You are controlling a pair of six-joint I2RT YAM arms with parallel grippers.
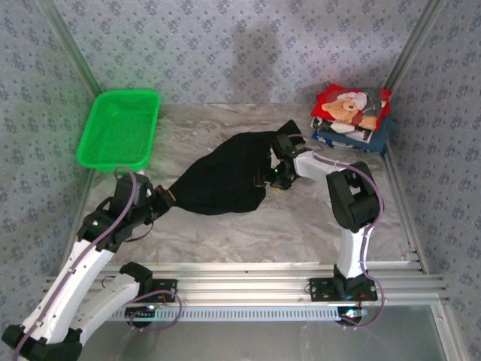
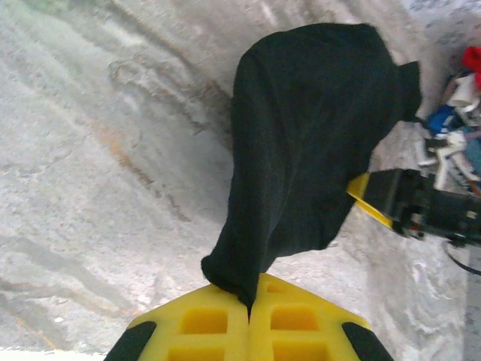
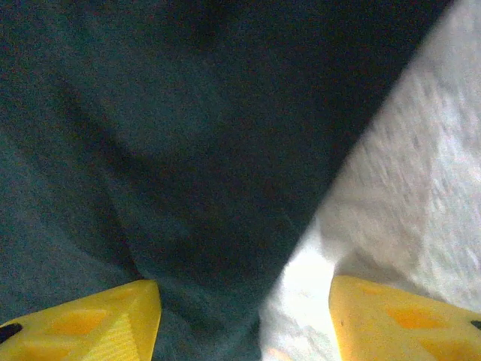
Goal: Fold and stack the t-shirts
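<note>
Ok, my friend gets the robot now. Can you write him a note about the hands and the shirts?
Left gripper: shut on a corner of the black t-shirt.
Right gripper: open, over the shirt's other edge.
Done: folded shirts stacked at the far right, red teddy-bear one on top.
To do: black shirt lies bunched mid-table; spread, fold, stack it.

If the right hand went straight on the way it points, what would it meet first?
Probably the black t-shirt: it lies straight ahead of the open right hand, with bare table to one side. How close is unclear.
</note>
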